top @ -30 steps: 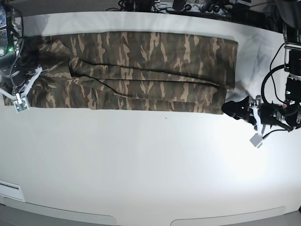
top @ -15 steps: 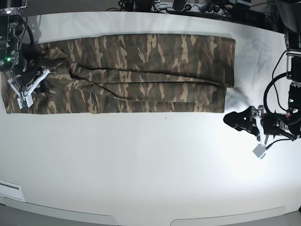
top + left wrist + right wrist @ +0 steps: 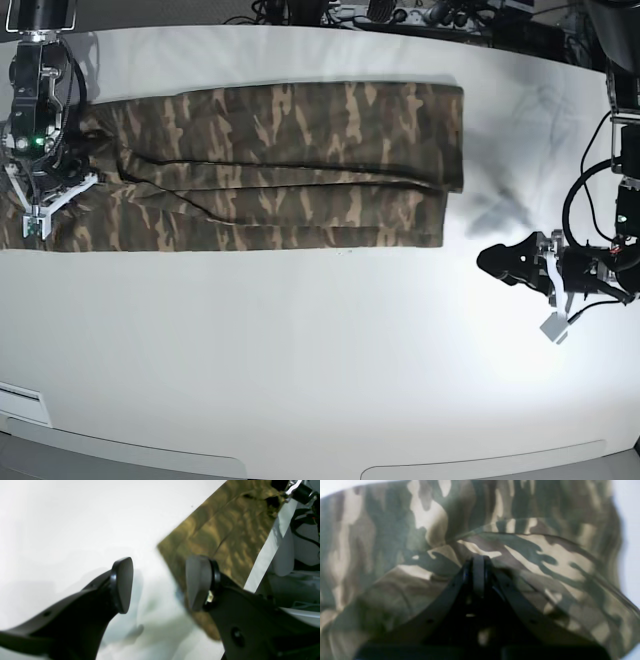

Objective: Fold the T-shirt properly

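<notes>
The T-shirt (image 3: pixel 270 165) is laid as a long folded band across the far half of the white table (image 3: pixel 320 360), its camouflage layers stacked lengthwise. Its end on the base view's left is partly hidden under the right arm, and the label cannot be made out. The right gripper (image 3: pixel 478 566) is seen clenched, its pads pressed together, with bunched cloth rising close around the tip; whether fabric is pinched between them cannot be told, as the close view is blurred. The left gripper (image 3: pixel 160 582) is held part open and empty above bare table, just beside the band's near corner, whose edge is smeared by blur
</notes>
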